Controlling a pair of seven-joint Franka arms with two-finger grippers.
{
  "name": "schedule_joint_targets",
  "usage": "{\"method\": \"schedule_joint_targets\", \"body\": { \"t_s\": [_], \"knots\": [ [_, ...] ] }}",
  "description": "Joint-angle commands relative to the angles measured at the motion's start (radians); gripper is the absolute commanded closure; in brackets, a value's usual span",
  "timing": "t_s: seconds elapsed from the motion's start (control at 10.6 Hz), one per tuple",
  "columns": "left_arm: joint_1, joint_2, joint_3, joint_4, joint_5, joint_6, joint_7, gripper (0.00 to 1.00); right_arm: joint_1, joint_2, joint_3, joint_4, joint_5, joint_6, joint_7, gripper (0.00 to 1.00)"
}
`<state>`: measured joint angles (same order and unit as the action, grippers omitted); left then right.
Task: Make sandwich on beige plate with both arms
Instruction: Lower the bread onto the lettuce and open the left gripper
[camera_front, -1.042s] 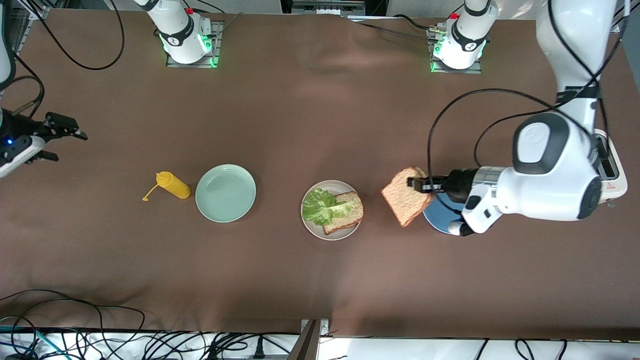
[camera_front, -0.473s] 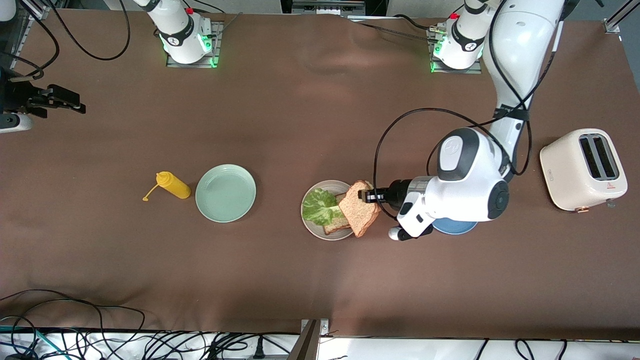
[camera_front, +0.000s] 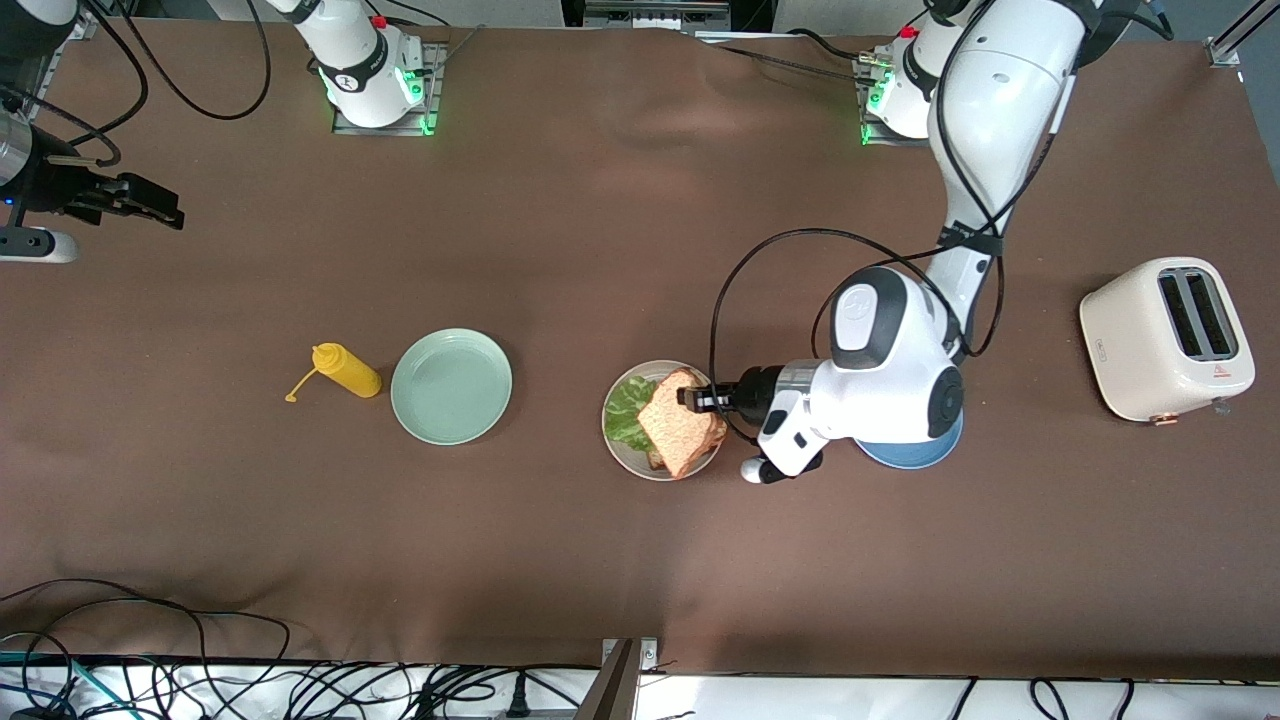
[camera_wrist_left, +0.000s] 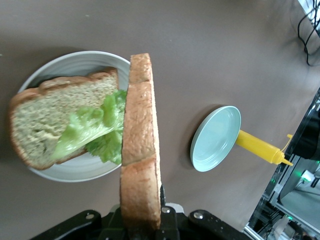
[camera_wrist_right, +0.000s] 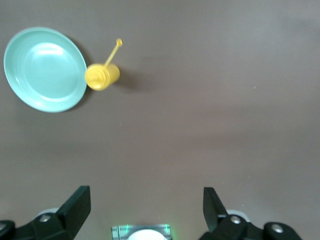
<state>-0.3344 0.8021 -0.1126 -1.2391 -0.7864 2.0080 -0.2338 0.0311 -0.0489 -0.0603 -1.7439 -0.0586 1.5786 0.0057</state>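
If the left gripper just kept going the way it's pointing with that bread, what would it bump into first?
Probably the lettuce on the lower slice on the beige plate. The left gripper, shut on the top slice, holds it over them. Past the plate lies the mint green plate. Height is hard to judge.

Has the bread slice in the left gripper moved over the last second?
Yes. The bread slice, held by the left gripper, went from beside the blue plate to over the beige plate.

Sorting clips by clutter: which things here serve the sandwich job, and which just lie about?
In use: top bread slice held by left gripper; lettuce and lower slice on beige plate.
Idle: mint plate, mustard bottle, blue plate, toaster, open right gripper.
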Motion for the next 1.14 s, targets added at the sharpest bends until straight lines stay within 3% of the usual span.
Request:
{"method": "schedule_joint_targets", "body": {
  "t_s": [0.0,0.19,1.04],
  "knots": [
    [-0.018,0.037,0.011,0.02,-0.04,0.018,0.076,1.0,0.0,0.024,-0.007,0.07,0.021,0.041,0.001,0.0],
    [-0.029,0.051,0.011,0.015,-0.042,0.032,0.077,1.0,0.015,0.032,-0.054,0.072,0.1,0.058,-0.068,0.0],
    [-0.057,0.095,0.011,0.009,-0.053,0.075,0.131,1.0,0.024,0.087,-0.049,0.093,0.108,0.05,-0.069,0.0]
  ]
}}
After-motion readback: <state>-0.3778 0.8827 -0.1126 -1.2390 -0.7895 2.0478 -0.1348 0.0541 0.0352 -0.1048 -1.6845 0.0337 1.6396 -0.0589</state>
